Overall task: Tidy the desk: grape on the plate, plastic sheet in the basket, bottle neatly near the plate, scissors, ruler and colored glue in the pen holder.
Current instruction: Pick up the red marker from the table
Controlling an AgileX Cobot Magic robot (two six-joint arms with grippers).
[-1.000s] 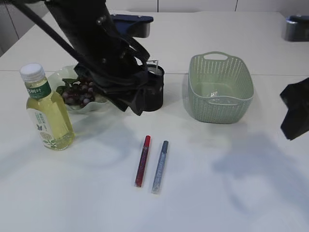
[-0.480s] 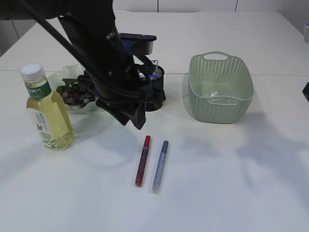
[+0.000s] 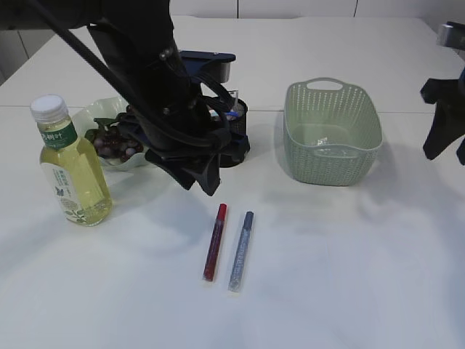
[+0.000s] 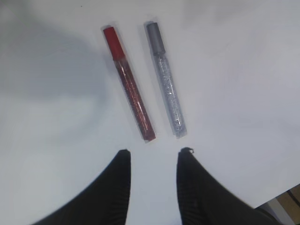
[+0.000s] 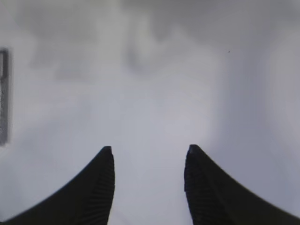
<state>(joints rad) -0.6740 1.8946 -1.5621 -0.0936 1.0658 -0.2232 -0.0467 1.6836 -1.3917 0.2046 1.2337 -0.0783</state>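
Note:
Two colored glue pens lie side by side on the white table, a red one [image 3: 214,242] [image 4: 129,84] and a silver one [image 3: 241,251] [image 4: 166,79]. My left gripper [image 3: 201,187] [image 4: 154,152] hovers open just behind their far ends, nothing between its fingers. The black pen holder [image 3: 236,134] stands behind the left arm, with a clear strip and something blue sticking out of it. Grapes [image 3: 116,139] rest on the plate [image 3: 91,113]. The bottle [image 3: 69,163] stands upright in front of the plate. My right gripper [image 3: 443,145] [image 5: 149,149] is open at the far right, empty.
The green basket [image 3: 332,131] sits right of the pen holder; something clear glints on its floor, and I cannot tell if it is the plastic sheet. The left arm covers part of the plate and the holder.
The left arm has come forward from the pen holder toward the glue pens, then held still. The right arm swung out of view and has come back higher at the right edge.

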